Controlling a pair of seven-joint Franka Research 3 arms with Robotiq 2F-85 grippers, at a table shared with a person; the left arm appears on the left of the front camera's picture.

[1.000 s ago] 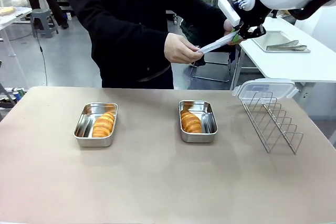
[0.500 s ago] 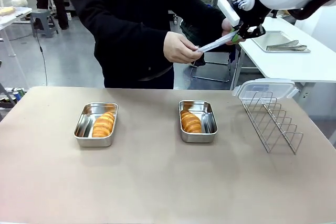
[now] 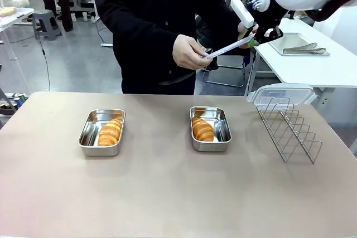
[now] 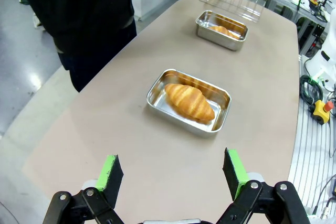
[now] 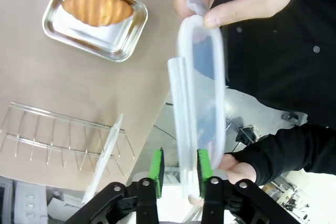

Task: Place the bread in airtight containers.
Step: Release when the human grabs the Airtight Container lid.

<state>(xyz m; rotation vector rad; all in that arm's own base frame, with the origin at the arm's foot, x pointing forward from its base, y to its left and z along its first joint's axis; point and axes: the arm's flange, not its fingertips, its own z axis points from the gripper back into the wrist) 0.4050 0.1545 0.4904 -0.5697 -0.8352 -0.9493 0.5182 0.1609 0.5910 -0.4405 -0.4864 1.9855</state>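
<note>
Two steel airtight containers sit open on the table, each with bread in it. The left pan [image 3: 85, 137] holds one croissant [image 3: 110, 132], the right pan [image 3: 225, 130] another [image 3: 202, 130]. High at the right, my right gripper [image 3: 252, 38] has a clear lid [image 3: 228, 47] between its fingers, and a person's hand [image 3: 189, 53] grips the lid's other end. In the right wrist view the pads [image 5: 156, 165] stand slightly apart from the lid's rim [image 5: 202, 77]. My left gripper [image 4: 173, 174] is open over the table's left end, facing the near pan [image 4: 157, 92] and croissant [image 4: 190, 102].
A wire rack [image 3: 290, 129] stands at the table's right with a second clear lid [image 3: 281, 93] leaning in it. Behind it a white table carries a flat tray with tongs [image 3: 301, 48]. The person stands at the far edge, a second hand [image 5: 237, 170] near my right fingers.
My right gripper's jaws have parted a little around the lid. The person has shifted to the right, hands still on the lid. The left arm, pans and croissants have not moved.
</note>
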